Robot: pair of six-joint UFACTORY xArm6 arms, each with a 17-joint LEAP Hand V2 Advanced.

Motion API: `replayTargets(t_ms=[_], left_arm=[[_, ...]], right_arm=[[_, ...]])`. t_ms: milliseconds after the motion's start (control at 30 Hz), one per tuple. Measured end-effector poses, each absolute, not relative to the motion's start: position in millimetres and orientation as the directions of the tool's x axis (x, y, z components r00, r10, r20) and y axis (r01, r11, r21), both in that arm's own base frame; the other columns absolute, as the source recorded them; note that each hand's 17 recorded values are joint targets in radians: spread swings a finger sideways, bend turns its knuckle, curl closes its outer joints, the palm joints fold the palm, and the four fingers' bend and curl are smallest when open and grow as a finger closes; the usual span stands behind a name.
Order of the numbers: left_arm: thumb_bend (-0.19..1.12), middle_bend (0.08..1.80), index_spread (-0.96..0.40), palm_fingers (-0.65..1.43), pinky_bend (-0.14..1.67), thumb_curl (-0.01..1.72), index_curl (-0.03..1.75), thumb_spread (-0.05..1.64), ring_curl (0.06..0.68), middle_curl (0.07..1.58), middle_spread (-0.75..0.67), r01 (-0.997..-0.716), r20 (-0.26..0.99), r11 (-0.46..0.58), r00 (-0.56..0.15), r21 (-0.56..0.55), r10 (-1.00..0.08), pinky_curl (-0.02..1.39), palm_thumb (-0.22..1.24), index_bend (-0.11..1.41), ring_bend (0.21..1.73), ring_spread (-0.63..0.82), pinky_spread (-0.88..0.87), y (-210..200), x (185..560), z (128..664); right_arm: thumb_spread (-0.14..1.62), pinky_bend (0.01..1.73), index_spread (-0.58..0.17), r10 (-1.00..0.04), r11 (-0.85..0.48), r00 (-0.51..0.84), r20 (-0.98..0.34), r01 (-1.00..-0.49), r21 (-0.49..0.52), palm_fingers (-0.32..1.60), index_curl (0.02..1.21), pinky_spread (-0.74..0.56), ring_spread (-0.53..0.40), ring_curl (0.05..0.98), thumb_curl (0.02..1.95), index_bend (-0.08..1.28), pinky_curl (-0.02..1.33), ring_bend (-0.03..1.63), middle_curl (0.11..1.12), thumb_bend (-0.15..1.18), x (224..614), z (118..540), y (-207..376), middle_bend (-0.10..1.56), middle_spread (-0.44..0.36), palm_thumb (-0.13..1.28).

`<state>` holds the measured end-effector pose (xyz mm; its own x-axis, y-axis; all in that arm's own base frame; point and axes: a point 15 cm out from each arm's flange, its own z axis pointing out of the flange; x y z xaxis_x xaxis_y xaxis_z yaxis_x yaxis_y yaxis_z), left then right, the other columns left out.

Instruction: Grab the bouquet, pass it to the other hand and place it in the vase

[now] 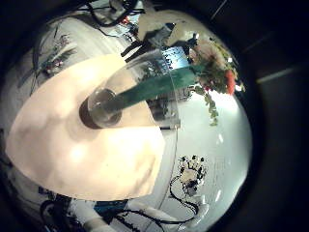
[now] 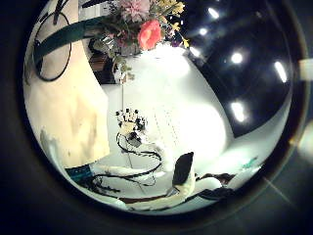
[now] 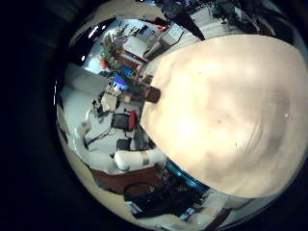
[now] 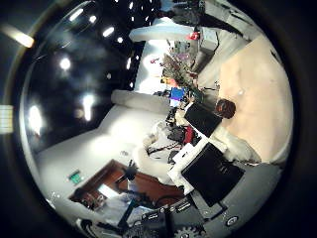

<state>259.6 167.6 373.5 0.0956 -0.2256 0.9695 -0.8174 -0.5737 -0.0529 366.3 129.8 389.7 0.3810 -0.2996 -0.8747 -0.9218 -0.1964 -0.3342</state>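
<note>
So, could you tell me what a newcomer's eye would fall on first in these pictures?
The bouquet comes first: its flowers sit close to the left palm, and its wrapped stem appears to run down into the vase, which stands on the table. Next comes the right hand, well apart from both, with its fingers spread and holding nothing.

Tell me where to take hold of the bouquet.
Grip the bouquet by its stem, probably from the side, with fingers curling across it. The stem is a long, slim stretch slanting from the vase to the flowers, which look too loose to hold.
</note>
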Motion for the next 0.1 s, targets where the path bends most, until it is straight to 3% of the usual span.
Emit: replayTargets(t_ms=[100], left_arm=[[-0.04, 0.17, 0.01, -0.14, 0.19, 0.35, 0.20, 0.81, 0.167, 0.25, 0.59, -0.823, 0.958, -0.564, 0.101, -0.072, -0.270, 0.33, 0.02, 0.12, 0.49, 0.69, 0.67, 154, 244, 377]], right_arm=[[1.00, 0.70, -0.358, -0.338, -0.235, 0.383, -0.860, -0.919, -0.316, 0.39, 0.39, 0.52, 0.108, 0.164, 0.48, 0.20, 0.15, 0.56, 0.33, -0.02, 359, 377, 122, 0.20, -0.002, 0.75]])
